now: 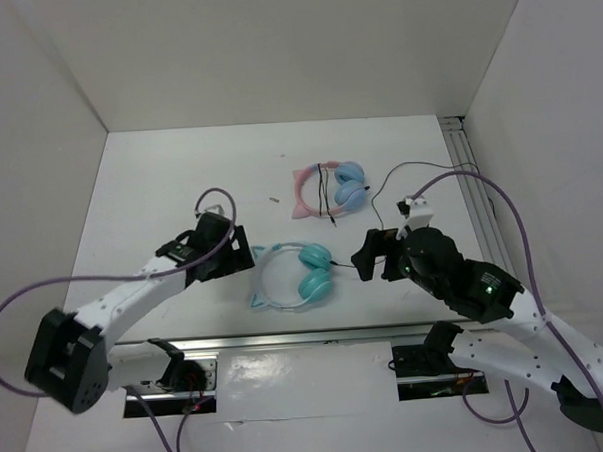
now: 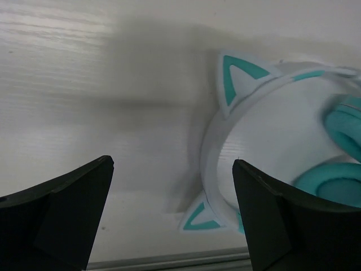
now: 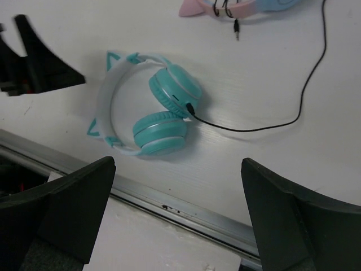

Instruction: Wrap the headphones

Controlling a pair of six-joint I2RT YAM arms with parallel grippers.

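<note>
The headphones (image 1: 296, 274) lie flat near the table's front edge, teal cups folded together on the right and the pale cat-eared headband (image 2: 217, 141) curving left. Their thin black cable (image 3: 271, 127) runs loose from a cup to the right, then away toward the back (image 1: 391, 174). My left gripper (image 1: 238, 254) stands open just left of the headband, with the band's lower cat ear (image 2: 200, 220) between its fingers' line of sight; it touches nothing. My right gripper (image 1: 368, 258) hangs open right of the cups, above the cable, empty (image 3: 177, 162).
Pink-banded headphones (image 1: 330, 189) with light blue cups and their own wound cable lie farther back. A small dark speck (image 1: 273, 199) sits to their left. An aluminium rail (image 1: 306, 336) runs along the front edge and another (image 1: 469, 169) along the right side. White walls enclose the table.
</note>
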